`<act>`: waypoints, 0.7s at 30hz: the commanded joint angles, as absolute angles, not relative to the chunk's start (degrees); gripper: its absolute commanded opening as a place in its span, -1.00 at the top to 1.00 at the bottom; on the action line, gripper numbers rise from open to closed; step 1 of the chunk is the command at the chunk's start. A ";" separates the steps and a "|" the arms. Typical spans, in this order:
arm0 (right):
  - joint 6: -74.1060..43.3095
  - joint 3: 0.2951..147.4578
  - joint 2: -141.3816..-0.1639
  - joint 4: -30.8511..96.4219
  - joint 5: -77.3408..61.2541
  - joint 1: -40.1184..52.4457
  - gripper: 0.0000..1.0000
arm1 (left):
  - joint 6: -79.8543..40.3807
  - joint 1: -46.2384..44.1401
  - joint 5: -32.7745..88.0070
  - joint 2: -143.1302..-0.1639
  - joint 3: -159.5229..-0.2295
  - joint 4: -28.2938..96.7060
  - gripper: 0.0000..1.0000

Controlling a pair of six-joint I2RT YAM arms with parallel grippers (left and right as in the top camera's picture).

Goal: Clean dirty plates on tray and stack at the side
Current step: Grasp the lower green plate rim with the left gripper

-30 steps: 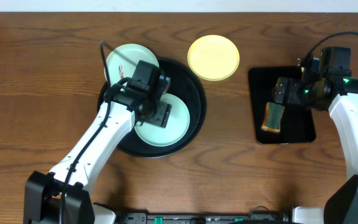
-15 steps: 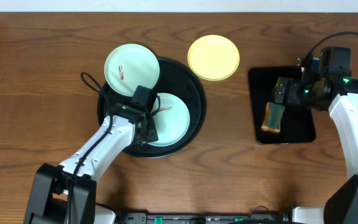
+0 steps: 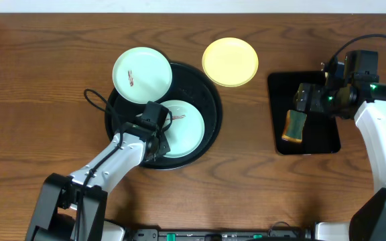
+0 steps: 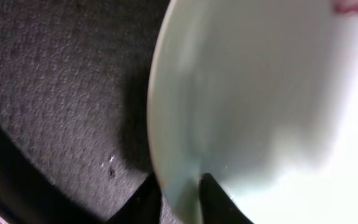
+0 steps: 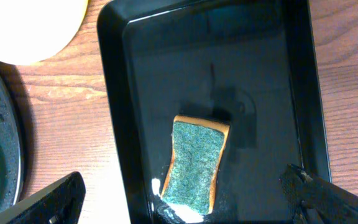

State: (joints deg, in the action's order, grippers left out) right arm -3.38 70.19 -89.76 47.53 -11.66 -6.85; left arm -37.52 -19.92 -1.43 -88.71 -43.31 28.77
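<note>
Mint-green smeared plate found on round black tray, near rim pinched by narrowed left gripper. Needed a firm bite and level lift, clear of the other mint plate. Noted right gripper spread wide, empty, above sponge in small rectangular tray.

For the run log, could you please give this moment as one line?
left end effector: pinching near mint plate rim, on round tray | right end effector: open over sponge
</note>
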 commanded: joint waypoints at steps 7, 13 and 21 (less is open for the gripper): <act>-2.50 70.48 -89.84 47.57 -12.05 -7.09 -0.98 | -25.17 -19.68 -2.46 -88.33 -43.24 26.72 0.73; -2.50 70.48 -89.84 47.57 -12.05 -7.09 -0.98 | -16.05 -19.68 -2.46 -88.33 -43.24 21.43 0.72; -2.70 70.48 -89.84 47.37 -12.08 -7.09 -0.99 | -12.47 -19.68 -2.46 -88.36 -43.24 15.53 0.48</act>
